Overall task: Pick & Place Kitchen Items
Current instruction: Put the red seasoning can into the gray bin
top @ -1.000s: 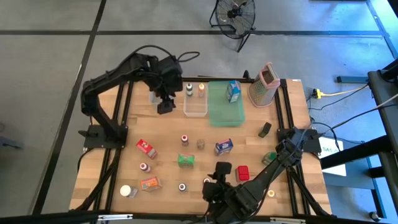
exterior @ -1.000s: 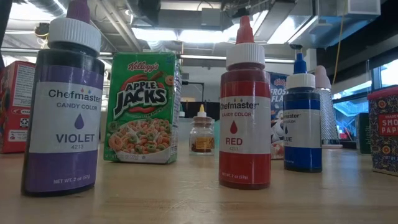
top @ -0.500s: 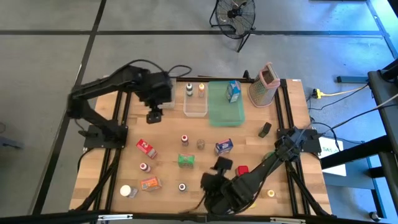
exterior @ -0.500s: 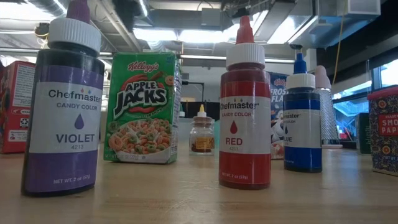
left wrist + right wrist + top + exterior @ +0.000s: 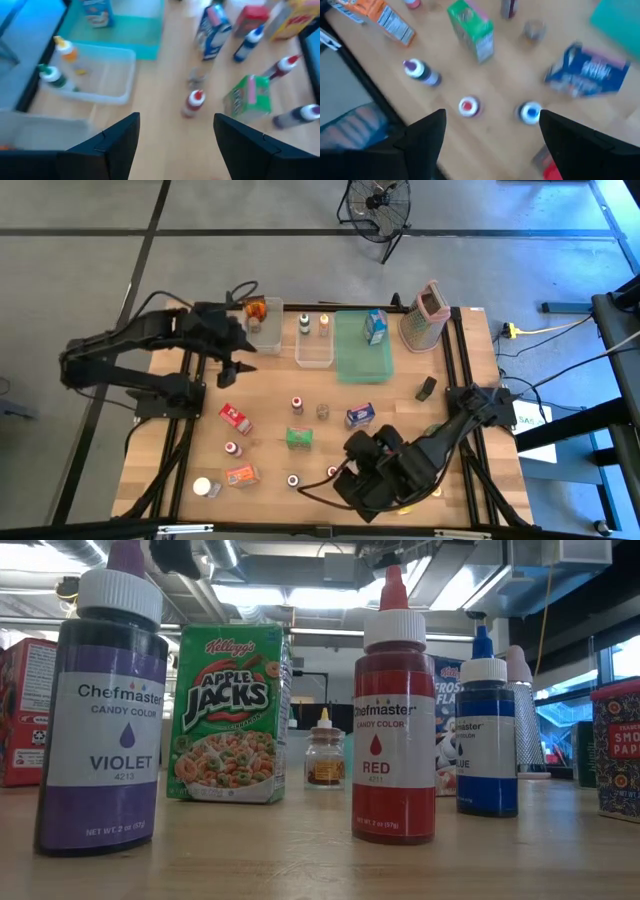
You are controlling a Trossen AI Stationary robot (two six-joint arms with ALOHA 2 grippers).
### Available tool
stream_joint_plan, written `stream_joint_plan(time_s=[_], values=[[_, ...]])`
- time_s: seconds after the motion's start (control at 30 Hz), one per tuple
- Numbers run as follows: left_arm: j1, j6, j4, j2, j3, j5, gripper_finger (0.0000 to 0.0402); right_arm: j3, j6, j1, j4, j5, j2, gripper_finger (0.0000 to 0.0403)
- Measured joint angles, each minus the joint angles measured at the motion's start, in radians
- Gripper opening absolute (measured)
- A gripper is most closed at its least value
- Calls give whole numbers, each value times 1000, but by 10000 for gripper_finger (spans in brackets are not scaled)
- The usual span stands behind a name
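glossy plastic violet bottle point(image 5: 102, 705) beside cardboard cereal box point(image 5: 229, 712).

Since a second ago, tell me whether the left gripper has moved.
Yes. In the high view the left gripper has pulled away from the small clear plastic bin at the table's back edge, toward the table's left side; its fingers are open.

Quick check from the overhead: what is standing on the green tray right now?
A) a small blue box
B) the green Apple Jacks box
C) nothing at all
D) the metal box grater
A: in the high view a small blue box stands at the far end of the green tray; the box grater stands beside the tray on the wood.
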Motion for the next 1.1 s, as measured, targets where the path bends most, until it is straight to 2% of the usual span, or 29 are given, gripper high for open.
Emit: stream_joint_plan(time_s=[0.2, 0.4, 0.6, 0.83, 1.1], values=[[-4, -46, 148, -113, -208, 144, 249, 0, 117, 0, 0, -101, -2, 323], [-53, -56, 283, -221, -319, 147, 249, 0, 225, 1, -1, -106, -2, 323], [-139, -9, 372, -308, -340, 147, 249, -26, 327, -1, 1, -176, -2, 323], [-237, -20, 444, -371, -340, 147, 249, -210, 466, -4, -1, -361, -52, 323], [-324, -48, 435, -383, -340, 146, 249, -475, 644, 0, 1, -419, -219, 323]])
